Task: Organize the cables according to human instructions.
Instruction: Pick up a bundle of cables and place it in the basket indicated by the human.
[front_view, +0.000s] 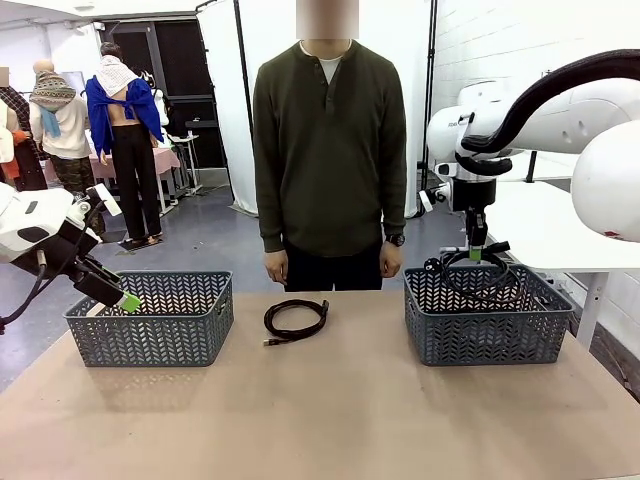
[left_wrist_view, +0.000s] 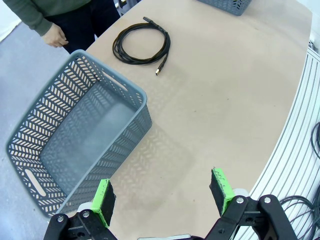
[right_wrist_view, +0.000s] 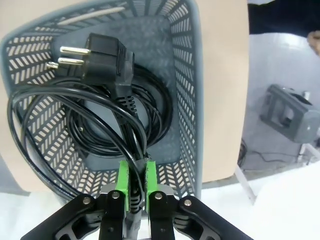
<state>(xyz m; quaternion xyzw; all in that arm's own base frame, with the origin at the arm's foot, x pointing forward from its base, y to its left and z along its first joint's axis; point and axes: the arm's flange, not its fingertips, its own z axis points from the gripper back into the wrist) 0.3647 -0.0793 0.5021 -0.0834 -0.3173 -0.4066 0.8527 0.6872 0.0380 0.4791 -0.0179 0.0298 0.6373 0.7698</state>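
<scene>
Two grey lattice baskets stand on the tabletop (front_view: 330, 410): the left basket (front_view: 150, 325) at lower left of the front frame, the right basket (front_view: 485, 335) at lower right. The right end effector (front_view: 476, 254), clenched on a coiled black power cable (front_view: 482, 280), hangs over the right basket; in the right wrist frame the cable's pronged plug (right_wrist_view: 97, 55) sits at upper left, its loops sagging into the basket. The left end effector (left_wrist_view: 162, 192), fingers released and spread, hovers by the left basket. A second cable (front_view: 296, 321) lies coiled at centre, between the baskets, before a standing person (front_view: 330, 150).
</scene>
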